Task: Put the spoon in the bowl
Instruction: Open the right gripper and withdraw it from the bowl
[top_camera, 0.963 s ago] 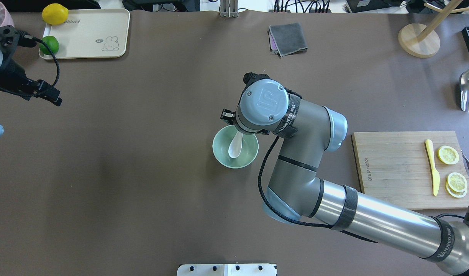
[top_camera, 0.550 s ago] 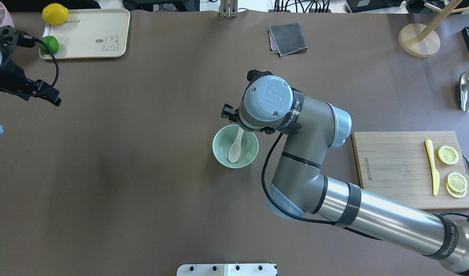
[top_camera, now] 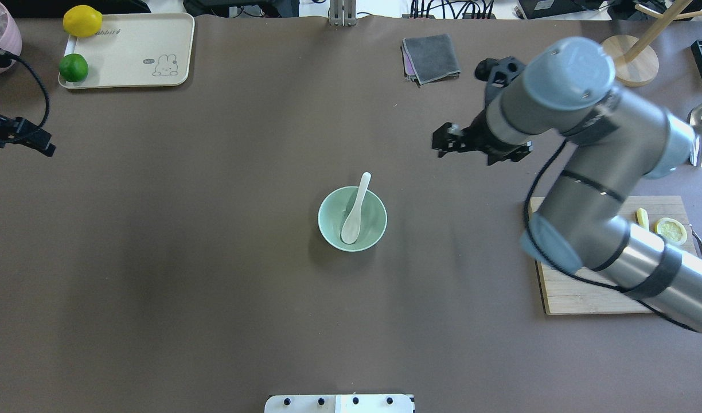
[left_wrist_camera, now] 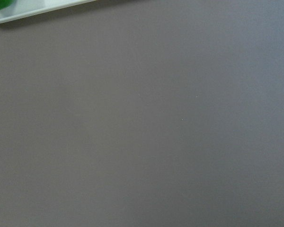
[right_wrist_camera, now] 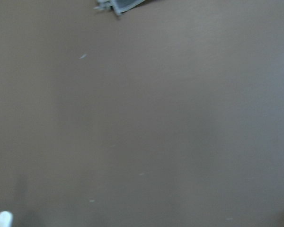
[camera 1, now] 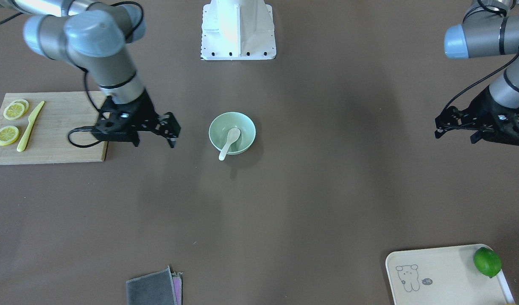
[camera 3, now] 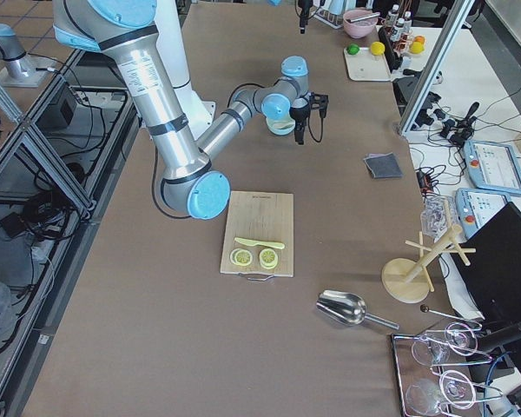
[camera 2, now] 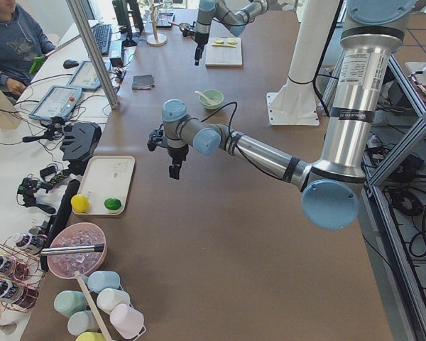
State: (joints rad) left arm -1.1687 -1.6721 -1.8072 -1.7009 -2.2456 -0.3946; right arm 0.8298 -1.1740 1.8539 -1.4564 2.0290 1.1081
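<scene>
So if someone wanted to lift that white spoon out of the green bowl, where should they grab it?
The handle, probably. The spoon lies tilted: scoop down inside the bowl, handle end poking over the rim on the side away from the robot. Coming down from above there and closing across the handle should clear the bowl's wall.

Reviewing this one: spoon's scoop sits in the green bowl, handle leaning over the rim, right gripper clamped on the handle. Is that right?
One thing is wrong. The spoon does sit scoop-down in the bowl, handle over the rim, but the right gripper is not on the handle. The overhead view shows it well apart from the bowl, open and empty.
</scene>
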